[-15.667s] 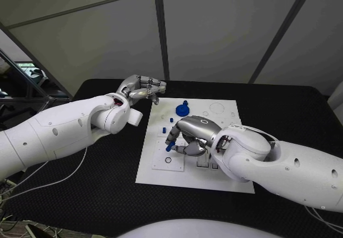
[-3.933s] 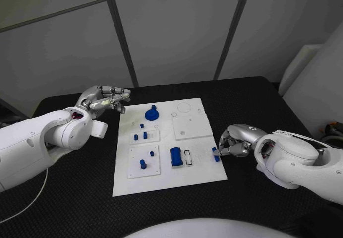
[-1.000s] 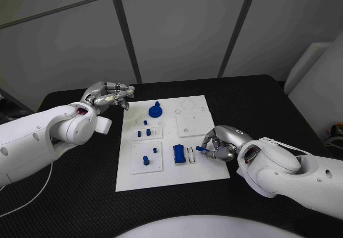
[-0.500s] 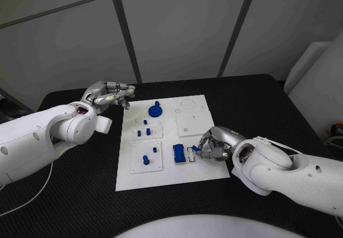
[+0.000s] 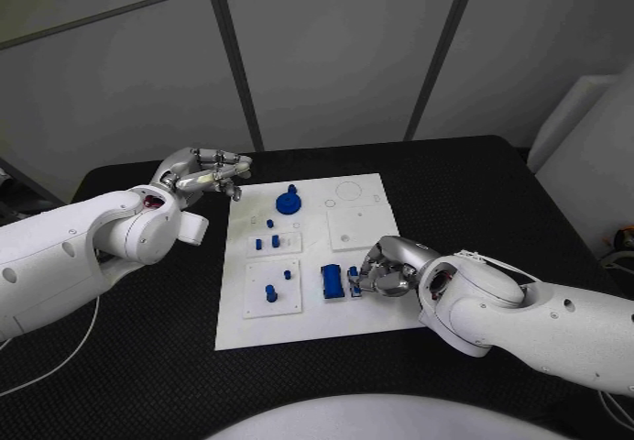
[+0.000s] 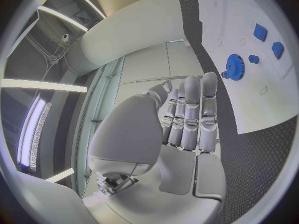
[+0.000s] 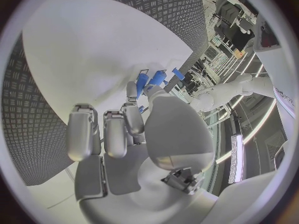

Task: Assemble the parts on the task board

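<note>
progress looks partial: on the task board [image 5: 317, 321] a blue gear [image 5: 289, 201] sits near the far edge, small blue pegs [image 5: 266, 244] stand in the middle-left plate, two more pegs stand in the nearer left plate, and a blue block [image 5: 332, 280] is seated upright in the slotted area. the right hand [image 5: 385, 269] is over the slot just beside that block, fingers pinched on a small blue piece [image 5: 355, 284] that seems to be going into the neighbouring slot; whether it is fully home i cannot tell. outlines on the far right part of the board appear unfilled, so i judge several placements remain.

the left hand [image 5: 208, 171] hovers off the board's far-left corner above the black bench [image 5: 502, 183], fingers curled together and holding nothing.

the head view gives the whole layout and the slot being worked. the right wrist view shows the blue piece [image 7: 154, 78] held at the fingertips [image 7: 132, 90] against the white board. the left wrist view shows the left hand's [image 6: 187, 129] fingers folded in on nothing, with the gear [image 6: 234, 66] and small blue parts [image 6: 260, 32] on the board beyond.
</note>
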